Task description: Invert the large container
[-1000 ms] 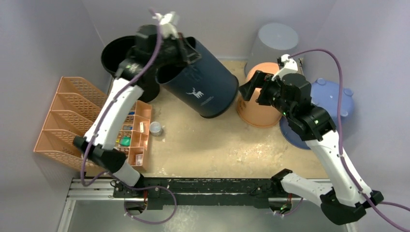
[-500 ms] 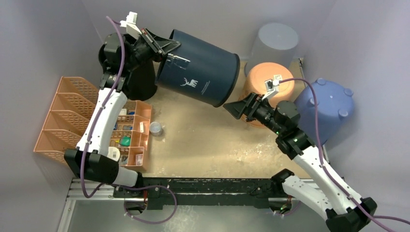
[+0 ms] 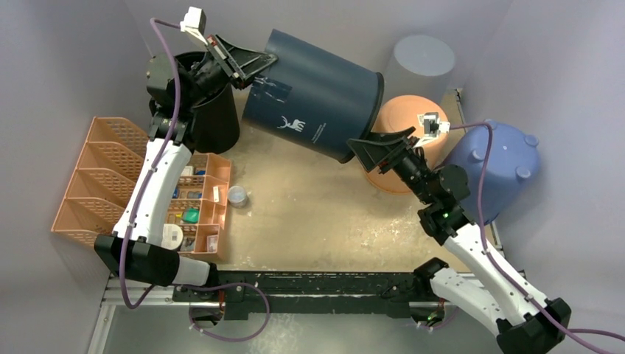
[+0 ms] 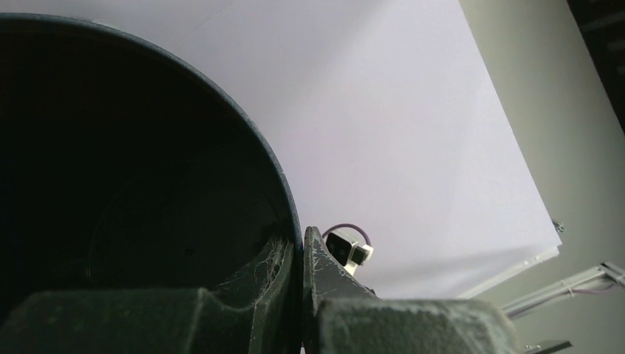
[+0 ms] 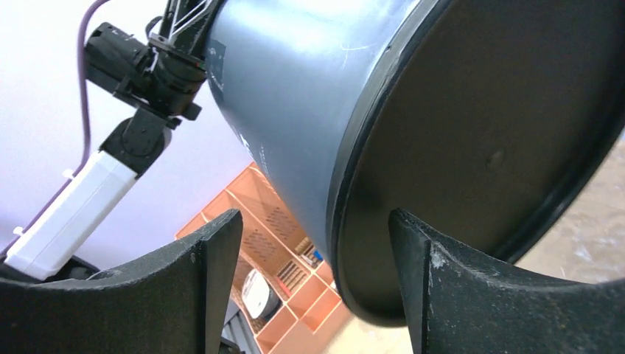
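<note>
The large container is a dark blue bin (image 3: 313, 96) with a white deer logo. It hangs in the air on its side, mouth to the left, base to the right. My left gripper (image 3: 254, 65) is shut on its rim (image 4: 291, 214), one finger inside and one outside. My right gripper (image 3: 368, 151) is open right at the bin's lower base edge (image 5: 368, 287), which sits between the two fingers without being clamped. The bin's dark interior fills the left of the left wrist view.
A black bin (image 3: 203, 118) stands behind the left arm. An upturned orange bin (image 3: 402, 125), a grey bin (image 3: 420, 63) and a blue bin (image 3: 494, 166) crowd the right back. An orange file rack (image 3: 96, 184) and a parts tray (image 3: 203, 210) lie left; a small jar (image 3: 237, 195) is on the table.
My left gripper has lifted the blue bin off the table and swung it up and right onto its side. My right arm has swung left until its open jaws reach the bin's base.
</note>
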Action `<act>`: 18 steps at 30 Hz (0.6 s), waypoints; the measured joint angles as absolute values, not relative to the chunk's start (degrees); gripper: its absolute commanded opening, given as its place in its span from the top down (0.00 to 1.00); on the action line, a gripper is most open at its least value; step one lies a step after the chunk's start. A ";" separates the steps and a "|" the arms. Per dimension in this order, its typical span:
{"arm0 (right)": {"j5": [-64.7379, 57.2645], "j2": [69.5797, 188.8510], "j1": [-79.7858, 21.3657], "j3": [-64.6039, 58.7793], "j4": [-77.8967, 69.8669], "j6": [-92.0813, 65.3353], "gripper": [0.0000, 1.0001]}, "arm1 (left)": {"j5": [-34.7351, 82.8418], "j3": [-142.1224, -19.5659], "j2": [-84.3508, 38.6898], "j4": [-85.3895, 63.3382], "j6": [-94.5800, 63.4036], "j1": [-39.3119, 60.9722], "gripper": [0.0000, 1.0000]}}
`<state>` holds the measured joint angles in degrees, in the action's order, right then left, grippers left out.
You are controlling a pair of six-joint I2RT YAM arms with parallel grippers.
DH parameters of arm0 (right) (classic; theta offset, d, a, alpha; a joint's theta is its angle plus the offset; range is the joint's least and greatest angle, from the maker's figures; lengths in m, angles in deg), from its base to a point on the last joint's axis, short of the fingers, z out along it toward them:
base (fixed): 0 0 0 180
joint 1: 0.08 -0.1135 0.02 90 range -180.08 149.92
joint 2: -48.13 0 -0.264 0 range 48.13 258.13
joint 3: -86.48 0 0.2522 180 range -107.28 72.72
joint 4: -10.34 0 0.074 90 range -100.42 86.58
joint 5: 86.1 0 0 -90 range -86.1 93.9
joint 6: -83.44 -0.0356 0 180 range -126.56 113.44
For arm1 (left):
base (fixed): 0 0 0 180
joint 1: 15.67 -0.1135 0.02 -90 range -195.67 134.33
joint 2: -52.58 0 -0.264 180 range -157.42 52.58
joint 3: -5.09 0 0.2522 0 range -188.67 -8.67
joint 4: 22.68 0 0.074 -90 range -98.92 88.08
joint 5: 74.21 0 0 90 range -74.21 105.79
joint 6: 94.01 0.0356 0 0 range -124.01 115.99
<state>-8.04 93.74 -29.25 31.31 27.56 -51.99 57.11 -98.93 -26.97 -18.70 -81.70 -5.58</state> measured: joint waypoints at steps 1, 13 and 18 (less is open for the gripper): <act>-8.74 94.29 -29.25 31.31 29.07 -52.03 0.32 | 57.40 -98.93 -26.97 -19.36 -82.44 -5.58 1.00; -11.89 95.01 -28.25 31.62 37.31 -52.45 1.00 | 58.80 -98.30 -26.71 -25.04 -85.50 -6.68 1.00; -12.70 96.32 -27.81 26.44 30.86 -52.91 1.00 | 56.76 -95.87 -25.14 -25.59 -84.85 -7.31 1.00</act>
<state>-12.70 96.32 -27.81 26.44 30.86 -52.91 56.76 -95.87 -25.14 -25.59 -84.85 -7.31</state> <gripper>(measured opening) 0.028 0.038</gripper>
